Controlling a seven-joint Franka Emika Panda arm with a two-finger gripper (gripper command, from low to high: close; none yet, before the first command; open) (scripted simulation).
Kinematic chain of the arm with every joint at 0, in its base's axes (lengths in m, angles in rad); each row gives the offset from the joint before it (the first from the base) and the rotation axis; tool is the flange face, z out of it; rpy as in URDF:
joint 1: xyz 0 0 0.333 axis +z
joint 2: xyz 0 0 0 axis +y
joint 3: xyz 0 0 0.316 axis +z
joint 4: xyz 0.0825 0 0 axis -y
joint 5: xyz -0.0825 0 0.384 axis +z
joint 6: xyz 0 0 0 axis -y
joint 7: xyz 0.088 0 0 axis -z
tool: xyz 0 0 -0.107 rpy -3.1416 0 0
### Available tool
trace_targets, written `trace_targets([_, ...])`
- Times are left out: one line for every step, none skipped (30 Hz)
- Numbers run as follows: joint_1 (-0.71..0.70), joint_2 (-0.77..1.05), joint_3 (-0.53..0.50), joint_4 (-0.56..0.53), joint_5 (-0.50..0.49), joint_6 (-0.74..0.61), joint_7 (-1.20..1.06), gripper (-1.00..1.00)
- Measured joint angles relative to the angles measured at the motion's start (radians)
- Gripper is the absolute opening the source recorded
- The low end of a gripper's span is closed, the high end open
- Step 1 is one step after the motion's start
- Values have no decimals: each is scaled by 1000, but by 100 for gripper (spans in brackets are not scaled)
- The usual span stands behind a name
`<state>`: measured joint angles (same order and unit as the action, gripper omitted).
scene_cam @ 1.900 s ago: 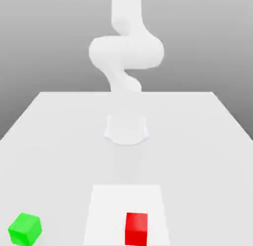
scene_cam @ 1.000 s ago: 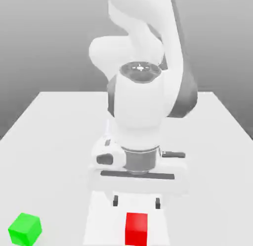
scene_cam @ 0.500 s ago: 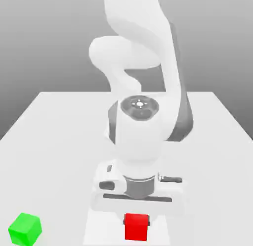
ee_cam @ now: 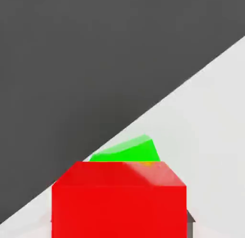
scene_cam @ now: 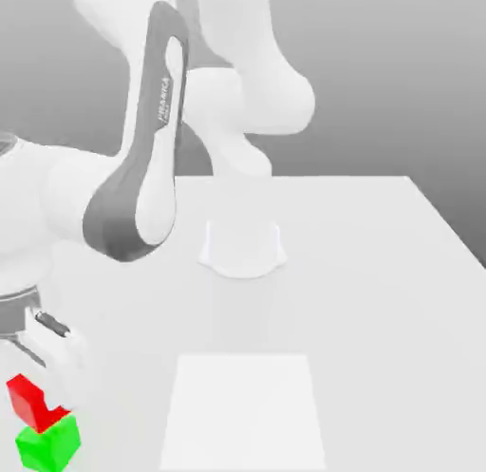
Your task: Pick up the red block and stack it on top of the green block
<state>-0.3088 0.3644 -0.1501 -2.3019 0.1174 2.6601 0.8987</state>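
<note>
Carrying the red block [scene_cam: 28, 401], the claw [scene_cam: 43, 389] is seen at the lower left of the exterior frame, clenched on that block, which is held just above the green block [scene_cam: 47, 444] on the worktop [scene_cam: 380, 299], presumably for stacking.

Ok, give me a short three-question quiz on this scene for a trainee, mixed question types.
1. True or false: the red block lies flat on the table.
2. Multiple choice: the green block is at A) the table's middle, B) the near corner on the exterior view's left, C) the far edge on the exterior view's right.
3. Fill in: directly below the red block is the ____ block.

Key:
1. False; it is above the green block, partly hidden by the robot's hand.
2. B.
3. Green.
</note>
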Motion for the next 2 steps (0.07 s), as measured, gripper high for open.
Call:
trace_targets([0, 0, 0, 0, 0, 0, 0, 100])
trace_targets([0, 0, 0, 0, 0, 0, 0, 100])
